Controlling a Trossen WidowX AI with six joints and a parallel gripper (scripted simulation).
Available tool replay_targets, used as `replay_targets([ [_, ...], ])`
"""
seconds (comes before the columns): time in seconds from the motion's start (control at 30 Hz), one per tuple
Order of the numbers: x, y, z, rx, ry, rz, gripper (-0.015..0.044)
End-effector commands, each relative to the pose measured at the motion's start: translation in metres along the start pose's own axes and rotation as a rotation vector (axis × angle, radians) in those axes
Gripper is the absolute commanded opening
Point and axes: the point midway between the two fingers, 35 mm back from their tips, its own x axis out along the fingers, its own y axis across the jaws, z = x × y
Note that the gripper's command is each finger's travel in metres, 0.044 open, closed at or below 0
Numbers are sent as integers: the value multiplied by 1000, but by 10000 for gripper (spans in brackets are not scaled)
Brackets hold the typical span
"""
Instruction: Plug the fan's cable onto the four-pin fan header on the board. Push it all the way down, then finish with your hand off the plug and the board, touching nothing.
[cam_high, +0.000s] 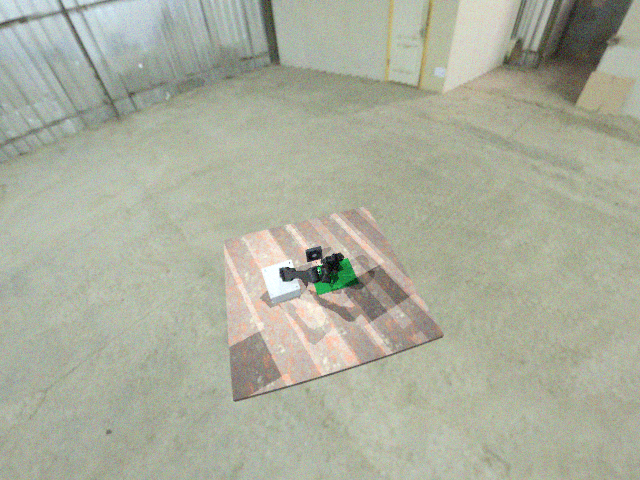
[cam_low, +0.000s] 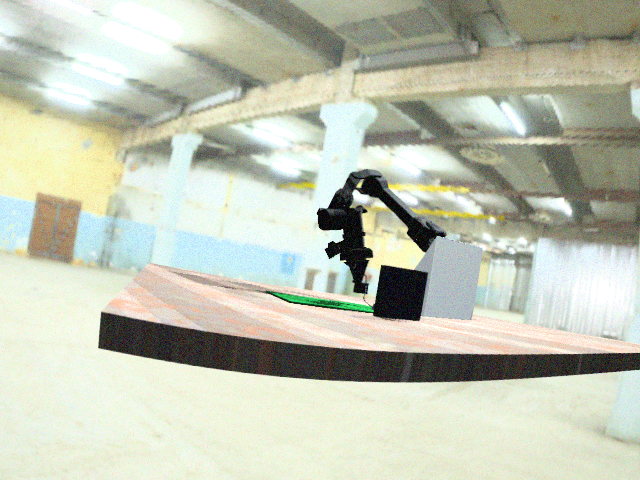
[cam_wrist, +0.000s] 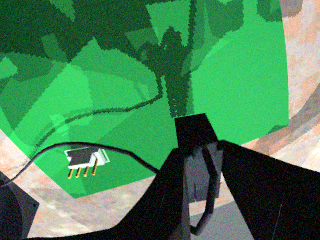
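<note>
My gripper (cam_wrist: 198, 152) is shut on the cable's plug (cam_wrist: 199, 175) (cam_low: 361, 288), a dark block with a black end and a cable loop across its grey face. In the exterior view the plug hangs above the green board (cam_low: 305, 300) (cam_wrist: 240, 95) (cam_high: 336, 284), with a visible gap under it. The fan header (cam_wrist: 86, 157), with a white outline and four gold pins, is at lower left in the wrist view, left of the held plug. The black cable (cam_wrist: 131, 152) arches over the header's upper edge in that view. In the top view the arm hides the fingertips.
The black fan (cam_low: 400, 292) (cam_high: 313, 254) (cam_wrist: 17, 212) stands beside the board, at the left edge in the wrist view. The pale box (cam_low: 454, 281) (cam_high: 279, 289) under the arm's base stands near the fan and board. All rest on a patterned table top (cam_low: 206, 315).
</note>
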Motion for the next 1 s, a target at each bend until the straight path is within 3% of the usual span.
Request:
replay_targets([
  [0.0, -13, 0, -1, 9, -3, 9, 0],
  [0.63, -62, -3, -18, 0, -2, -2, 0],
  [0.97, -65, 5, -1, -308, -100, -13, 0],
])
